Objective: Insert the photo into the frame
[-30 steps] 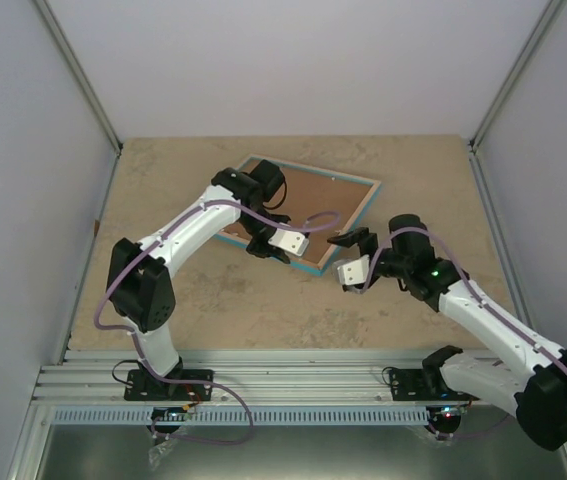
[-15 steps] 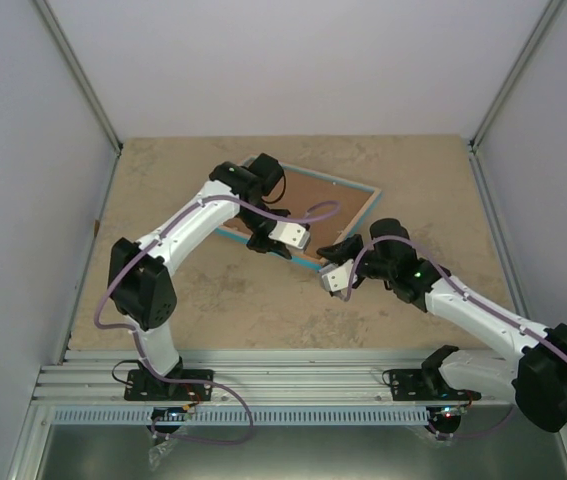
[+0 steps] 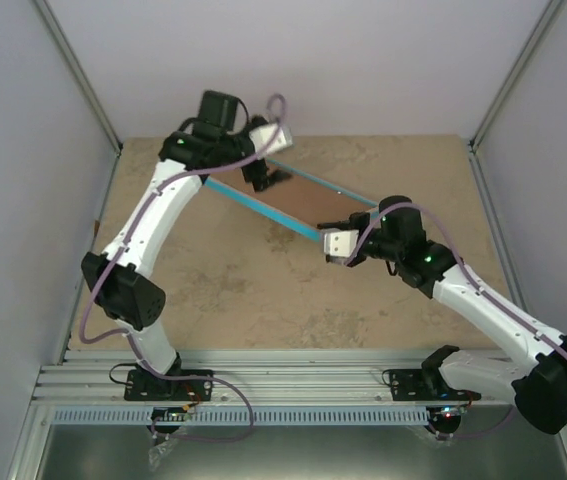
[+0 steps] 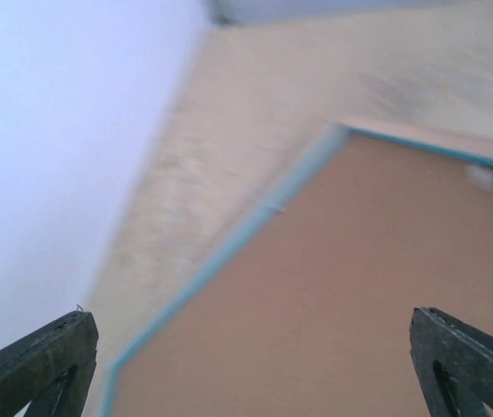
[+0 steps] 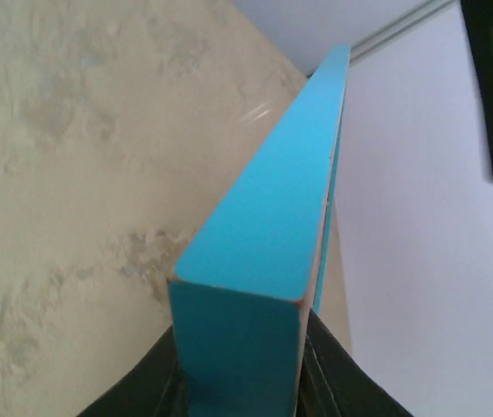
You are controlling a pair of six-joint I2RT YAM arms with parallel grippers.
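The frame (image 3: 263,207) stands tilted off the table, its bright blue edge toward me and the brown back (image 3: 308,203) showing. My right gripper (image 3: 331,240) is shut on its near right corner. In the right wrist view the blue edge (image 5: 268,226) runs away from the right gripper (image 5: 237,373), pinched between both dark fingers. My left gripper (image 3: 268,175) hangs open above the frame's far left end, touching nothing. The left wrist view shows its fingertips (image 4: 37,360) wide apart over the frame's brown back (image 4: 333,295). The photo is hidden.
Pale walls (image 3: 23,150) close the table on the left, back and right. A metal rail (image 3: 293,375) with both arm bases runs along the near edge. Beige tabletop (image 3: 263,300) lies between the frame and the rail.
The left gripper let go of the frame, opened and swung up toward the far left. The right gripper closed on the frame's near corner, and the frame now stands tilted up.
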